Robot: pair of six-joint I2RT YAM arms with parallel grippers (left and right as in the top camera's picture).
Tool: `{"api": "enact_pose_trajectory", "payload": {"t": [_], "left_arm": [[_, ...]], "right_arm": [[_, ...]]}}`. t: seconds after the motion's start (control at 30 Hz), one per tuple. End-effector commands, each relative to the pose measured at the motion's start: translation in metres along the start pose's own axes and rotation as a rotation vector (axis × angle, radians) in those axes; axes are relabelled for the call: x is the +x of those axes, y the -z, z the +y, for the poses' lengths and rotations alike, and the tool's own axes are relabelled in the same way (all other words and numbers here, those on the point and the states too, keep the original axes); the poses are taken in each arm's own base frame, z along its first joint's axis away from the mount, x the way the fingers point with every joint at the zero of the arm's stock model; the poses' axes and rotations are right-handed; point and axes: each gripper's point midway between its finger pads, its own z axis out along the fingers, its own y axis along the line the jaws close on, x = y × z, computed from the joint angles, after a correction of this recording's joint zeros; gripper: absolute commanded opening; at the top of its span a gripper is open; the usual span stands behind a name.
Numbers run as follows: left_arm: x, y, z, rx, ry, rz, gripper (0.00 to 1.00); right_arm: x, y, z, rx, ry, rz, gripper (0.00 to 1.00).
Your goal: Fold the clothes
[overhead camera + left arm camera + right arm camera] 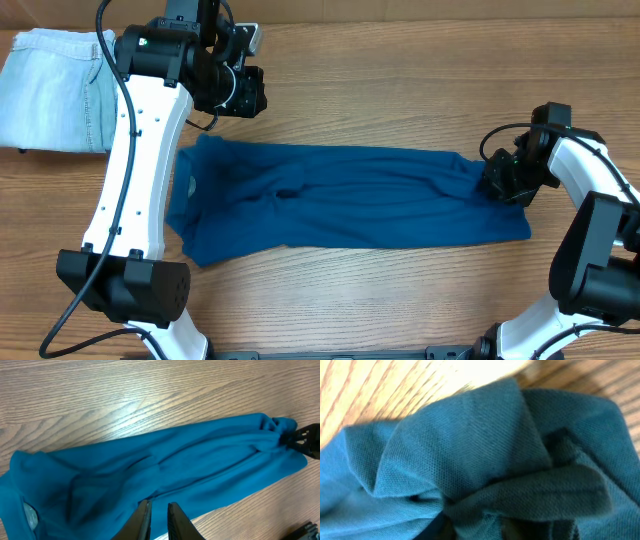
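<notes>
Far left corner: pale denim jeans [50,90] lying on the counter [400,80], left side cut off by the frame, apart from the shirt.

Left of centre: left arm [135,180] reaching from the near edge toward the far side, crossing above the shirt's left end. Left hand [159,519] held above bare wood just beyond the shirt's far edge. Fingers almost together, a slim gap only, nothing between them.

Centre: teal polo shirt [340,200] laid lengthwise across the counter as a long band running left to right.
- Collar end at left, neck label [191,184] showing, partly covered by the left arm in the overhead view.
- Far edge roughly straight, lightly creased.
- Near edge straight, ending in a free corner at near right.
- Lengthwise wrinkles through the middle.

Open room: wide bare wood on the far side from centre to right. Narrower bare strip along the near side.

Right: right hand [503,183] at the shirt's right end, closing on a gathered bunch of fabric, folds converging toward the fingers in the right wrist view. Right arm [600,220] curving in from near right, off the cloth.
</notes>
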Motion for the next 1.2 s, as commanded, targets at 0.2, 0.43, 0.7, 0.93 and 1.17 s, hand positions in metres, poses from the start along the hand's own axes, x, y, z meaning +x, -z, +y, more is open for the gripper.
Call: {"api": "enact_pose_trajectory", "payload": {"t": [0.2,0.43,0.7,0.93,1.17], "left_arm": [[-0.003,0.004,-0.005,0.016,-0.031,-0.016,0.17],[-0.004,0.004,-0.005,0.016,-0.033,-0.021,0.18],[-0.009,0.005,-0.006,0.017,-0.040,-0.040,0.19],[-0.009,0.005,-0.006,0.017,-0.040,-0.040,0.19],[-0.010,0.005,-0.006,0.017,-0.041,-0.041,0.19]], "right_arm": [[0.012,0.012,-0.002,0.026,-0.009,0.046,0.04],[0.019,0.045,0.004,0.006,0.034,-0.004,0.04],[0.008,0.070,0.015,-0.035,0.090,-0.116,0.04],[-0.016,0.075,0.017,-0.028,0.131,-0.222,0.05],[-0.004,0.073,0.019,-0.046,0.131,-0.169,0.07]]}}
